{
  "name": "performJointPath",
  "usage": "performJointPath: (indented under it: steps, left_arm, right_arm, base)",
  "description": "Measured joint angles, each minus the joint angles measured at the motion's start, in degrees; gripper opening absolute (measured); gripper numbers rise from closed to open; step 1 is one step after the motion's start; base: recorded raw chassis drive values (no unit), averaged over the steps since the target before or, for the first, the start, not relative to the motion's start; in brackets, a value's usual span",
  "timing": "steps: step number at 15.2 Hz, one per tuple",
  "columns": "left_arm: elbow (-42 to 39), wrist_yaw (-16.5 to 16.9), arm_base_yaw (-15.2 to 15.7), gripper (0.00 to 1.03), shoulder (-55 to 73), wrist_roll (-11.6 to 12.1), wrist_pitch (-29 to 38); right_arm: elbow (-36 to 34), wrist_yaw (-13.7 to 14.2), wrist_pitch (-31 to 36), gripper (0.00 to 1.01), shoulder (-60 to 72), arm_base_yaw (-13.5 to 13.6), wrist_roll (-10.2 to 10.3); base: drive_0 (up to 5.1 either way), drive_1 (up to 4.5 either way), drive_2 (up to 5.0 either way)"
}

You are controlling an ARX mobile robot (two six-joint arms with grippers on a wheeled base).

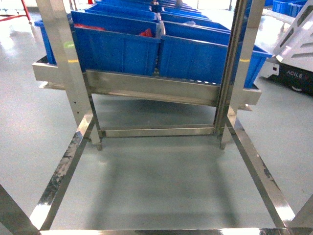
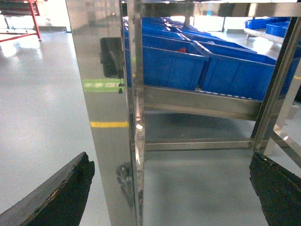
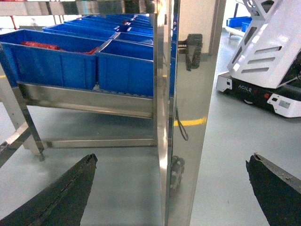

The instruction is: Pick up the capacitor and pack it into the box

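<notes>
Neither the pink box nor a single capacitor can be made out in any view; the only hint is red-orange content lying in the blue bins (image 1: 117,49) on the steel rack (image 1: 146,88), seen in the head view as a red patch (image 1: 145,33) at the front right corner of the near left bin, and too small to tell piece from piece. The left gripper (image 2: 171,188) shows in its wrist view as two dark fingertips (image 2: 61,197) at the lower corners, set wide apart with nothing between them, so it is open. The right gripper (image 3: 171,188) looks the same in its own view, fingertips (image 3: 61,197) spread and empty. Both point forward, nearly level, well short of the bins. A polished steel upright (image 2: 110,117) stands directly ahead of the left gripper, and another upright (image 3: 181,117) directly ahead of the right one, each between its gripper and the bins. Low steel rails (image 1: 63,171) frame the floor in front of the rack. A white wheeled machine (image 3: 273,61) stands to the right, beside the rack.
</notes>
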Motion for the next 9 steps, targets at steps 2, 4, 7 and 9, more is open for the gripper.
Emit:
performJointPath:
  steps: [2,4,7,9]
  left_arm:
    - [0.0,0.0,0.0,0.98,0.0,0.0,0.0]
    - [0.0,0.0,0.0,0.98,0.0,0.0,0.0]
    - [0.0,0.0,0.0,0.98,0.0,0.0,0.0]
    - [0.0,0.0,0.0,0.98,0.0,0.0,0.0]
  right_arm:
    - [0.0,0.0,0.0,0.98,0.0,0.0,0.0]
    - [0.0,0.0,0.0,0.98,0.0,0.0,0.0]
    - [0.0,0.0,0.0,0.98,0.0,0.0,0.0]
    - [0.0,0.0,0.0,0.98,0.0,0.0,0.0]
  base:
    - [0.0,0.0,0.0]
    - [0.0,0.0,0.0]
    - [0.0,0.0,0.0]
    - [0.0,0.0,0.0]
